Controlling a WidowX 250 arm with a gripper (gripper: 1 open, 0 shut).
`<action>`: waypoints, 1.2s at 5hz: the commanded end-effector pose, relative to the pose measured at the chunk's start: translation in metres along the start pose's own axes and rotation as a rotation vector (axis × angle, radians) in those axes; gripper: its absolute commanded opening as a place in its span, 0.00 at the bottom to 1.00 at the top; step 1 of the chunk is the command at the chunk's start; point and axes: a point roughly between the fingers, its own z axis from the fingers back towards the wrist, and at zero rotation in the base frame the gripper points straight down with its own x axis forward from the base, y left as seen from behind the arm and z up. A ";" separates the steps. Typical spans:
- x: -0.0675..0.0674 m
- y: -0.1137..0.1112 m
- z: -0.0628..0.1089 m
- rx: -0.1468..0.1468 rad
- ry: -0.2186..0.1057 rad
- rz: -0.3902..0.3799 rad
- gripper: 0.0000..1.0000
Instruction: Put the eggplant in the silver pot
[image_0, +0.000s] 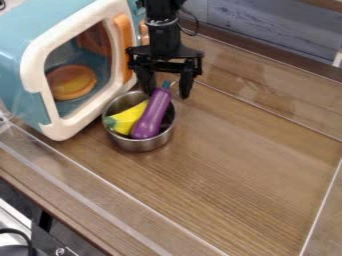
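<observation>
Currently I log the glossy purple toy eggplant (156, 111) lying inside the shiny round silver pot (139, 140), long axis slanting up-right. Black gripper (166, 90) hangs just above its upper end, jaws apart, empty.

I see the eggplant (155, 111) lying in the silver pot (139, 140) beside a yellow toy (127, 120); my gripper (166, 90) hangs above, jaws apart.

Single view only. Camera sits high, off the near corner of the bench (254, 170), looking down at a slant across the wood top. The silver pot (139, 133) lies left of frame centre, at middling range. Toy microwave (60, 60) fills the upper left beyond the pot; the back wall (287, 25) runs across the top right.
</observation>
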 end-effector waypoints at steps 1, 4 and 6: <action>0.006 0.000 0.013 -0.005 -0.049 -0.007 1.00; -0.002 0.001 0.010 -0.003 -0.042 -0.076 1.00; -0.005 0.010 0.009 0.001 -0.036 -0.108 1.00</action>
